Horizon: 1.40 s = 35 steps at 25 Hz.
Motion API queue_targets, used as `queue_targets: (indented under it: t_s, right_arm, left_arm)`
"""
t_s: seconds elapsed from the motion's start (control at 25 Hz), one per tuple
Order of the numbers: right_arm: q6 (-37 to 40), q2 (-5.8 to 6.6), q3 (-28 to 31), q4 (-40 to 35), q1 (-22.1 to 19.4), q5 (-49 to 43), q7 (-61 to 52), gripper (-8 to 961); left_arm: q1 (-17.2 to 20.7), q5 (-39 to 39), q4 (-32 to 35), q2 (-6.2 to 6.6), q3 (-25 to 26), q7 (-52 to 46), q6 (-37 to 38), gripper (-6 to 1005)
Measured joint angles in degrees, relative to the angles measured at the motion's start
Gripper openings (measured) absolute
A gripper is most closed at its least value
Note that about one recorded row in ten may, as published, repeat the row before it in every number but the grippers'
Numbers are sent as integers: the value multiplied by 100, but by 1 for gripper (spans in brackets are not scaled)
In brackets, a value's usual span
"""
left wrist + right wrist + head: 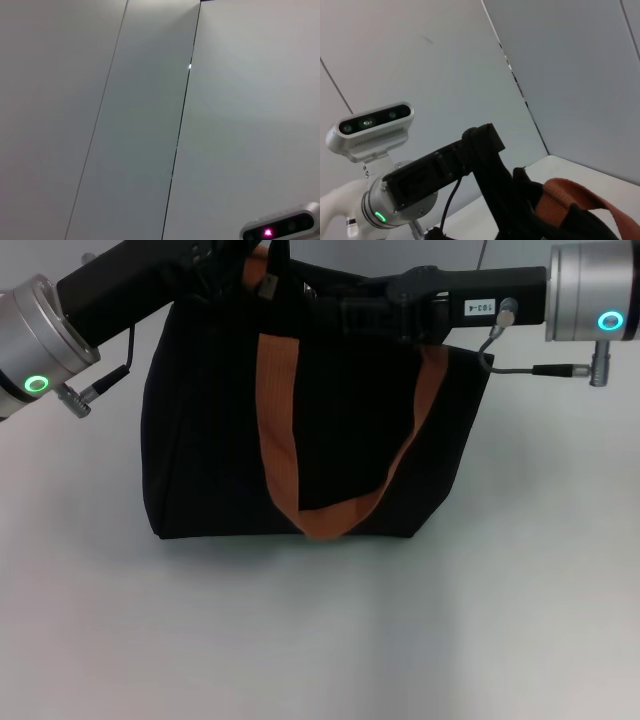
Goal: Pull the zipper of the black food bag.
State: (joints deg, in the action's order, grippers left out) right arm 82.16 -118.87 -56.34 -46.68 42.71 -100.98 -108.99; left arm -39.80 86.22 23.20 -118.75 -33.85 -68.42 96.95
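The black food bag (300,440) is stood upright on the white counter (320,640), front panel turned toward the near side, w/ one orange-brown strap (285,455) hung down the front in a loop. That upright stance is judged to be why the top edge is presented to both arms: the zipper track runs along the top, so it can be reached from either end.

The left gripper (225,265) is brought in from the far left to the bag's top left corner; the right gripper (375,305) is laid across the top edge from the right, approx. level w/ the opening. The likely split, as a judgement only: one end of the bag is steadied by one arm while the pull tab is drawn along by the other. Which arm does which can't be told.

Hidden or unclear:
- The zipper itself isn't made out in any view; it's presumably along the top edge, under or behind the two black grippers.
- Fingers of the right gripper are lost against black fabric in the head view, and the left's are out of its frame, so wide, narrow or holding can't be told for either.
- The bag's top is cut off by the head view's upper edge.
- The left wrist view shows only pale wall panels (150,125) and a camera housing (280,227) at one corner; no bag, no fingers.
- The right wrist view shows the left arm (395,200) farther off, w/ a dark fold of bag and a bit of strap in front, but no tab.
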Motion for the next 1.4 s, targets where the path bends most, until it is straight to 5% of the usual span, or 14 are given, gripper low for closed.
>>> queue_targets:
  t_s: [0.6, 1.0, 1.4]
  right_arm:
    - [338, 3, 23, -79, -86, 109, -128, 63]
    - [348, 248, 261, 287, 226, 131, -1264, 6]
    - [218, 336, 258, 351, 462, -243, -1979, -2]
  left_arm:
    - [-11, -1, 0, 1, 2, 10, 13, 39]
    - [-11, -9, -27, -6, -3, 7, 37, 42]
    - [-10, -8, -86, -8, -43, 41, 71, 45]
